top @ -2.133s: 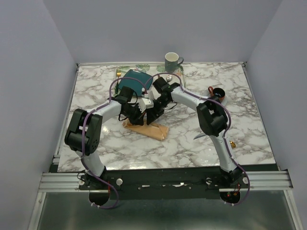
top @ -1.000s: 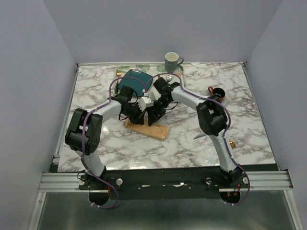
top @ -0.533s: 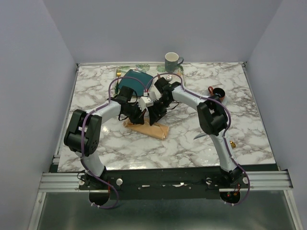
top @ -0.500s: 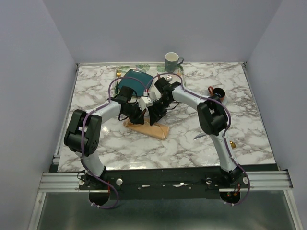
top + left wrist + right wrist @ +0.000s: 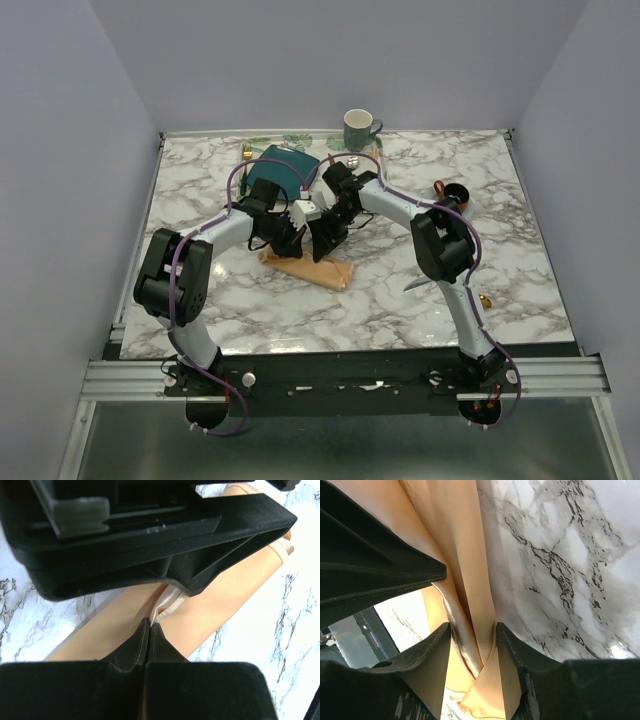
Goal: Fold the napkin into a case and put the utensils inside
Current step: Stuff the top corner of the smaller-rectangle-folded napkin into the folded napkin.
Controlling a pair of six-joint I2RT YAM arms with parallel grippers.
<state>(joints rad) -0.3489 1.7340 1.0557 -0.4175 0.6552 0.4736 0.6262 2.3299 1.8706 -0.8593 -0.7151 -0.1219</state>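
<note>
napkin (image 5: 312,270): folded strip on marble table (image 5: 520,230), just nearer than teal plate (image 5: 278,165); long axis far-left to near-right | left gripper (image 5: 149,629): tips pinched on a raised fold | right gripper (image 5: 472,635): narrow gap, closing around cloth layers | both over strip's middle, equally near

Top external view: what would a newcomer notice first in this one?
Both arms bend inward and meet over the folded peach napkin at mid-table. The left gripper is pinched shut on a raised fold of it, and the right gripper is closing around a bunch of the same cloth. Behind them, a teal plate and a green mug sit toward the far edge.
</note>
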